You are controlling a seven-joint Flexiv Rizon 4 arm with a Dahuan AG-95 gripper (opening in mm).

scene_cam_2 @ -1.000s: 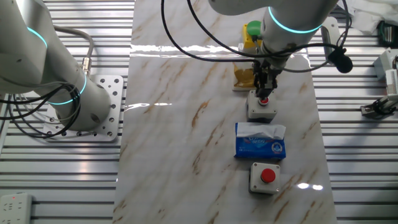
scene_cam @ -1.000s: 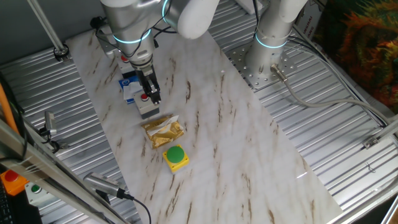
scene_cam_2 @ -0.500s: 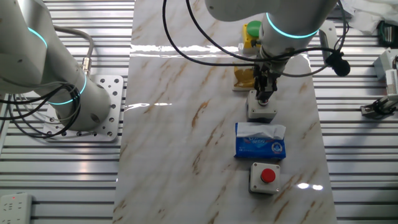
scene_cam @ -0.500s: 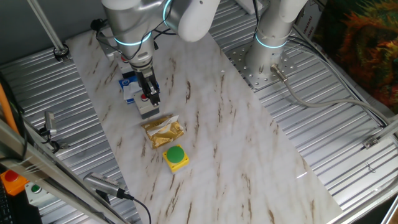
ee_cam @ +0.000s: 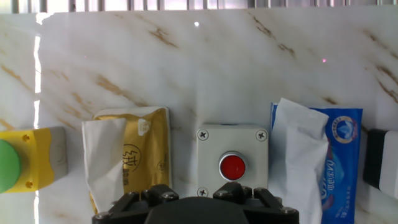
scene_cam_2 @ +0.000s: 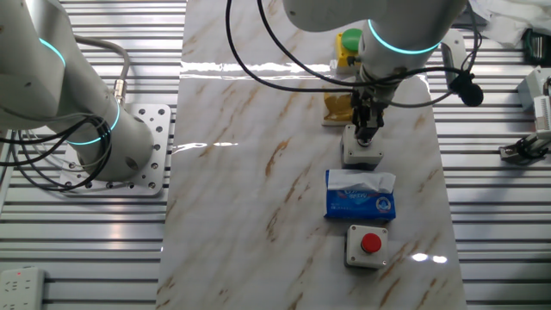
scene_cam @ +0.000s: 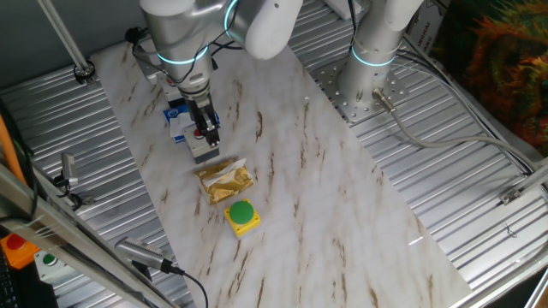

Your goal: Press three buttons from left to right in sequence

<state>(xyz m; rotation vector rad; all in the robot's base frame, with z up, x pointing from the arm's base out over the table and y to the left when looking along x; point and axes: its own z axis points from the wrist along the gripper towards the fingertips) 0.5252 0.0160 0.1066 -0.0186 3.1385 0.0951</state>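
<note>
Since 1.0 s ago the tool (scene_cam_2: 368, 131) has dropped slightly over the middle grey button box (scene_cam_2: 362, 148) on the tabletop (scene_cam_2: 258, 172); its grip state we cannot tell; we judge press 2 of 3 in hand; next, the yellow button box (scene_cam: 242, 216).

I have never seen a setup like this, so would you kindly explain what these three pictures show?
A robot arm works at a marble table. Two pictures come from fixed cameras on different sides; the third looks down from the arm's hand.

The gripper hangs right over the middle button, a grey-white box with a red cap; contact cannot be made out. In a row with it lie another red button, a blue tissue pack, a gold packet and a yellow box with a green button. Nothing is held.
</note>
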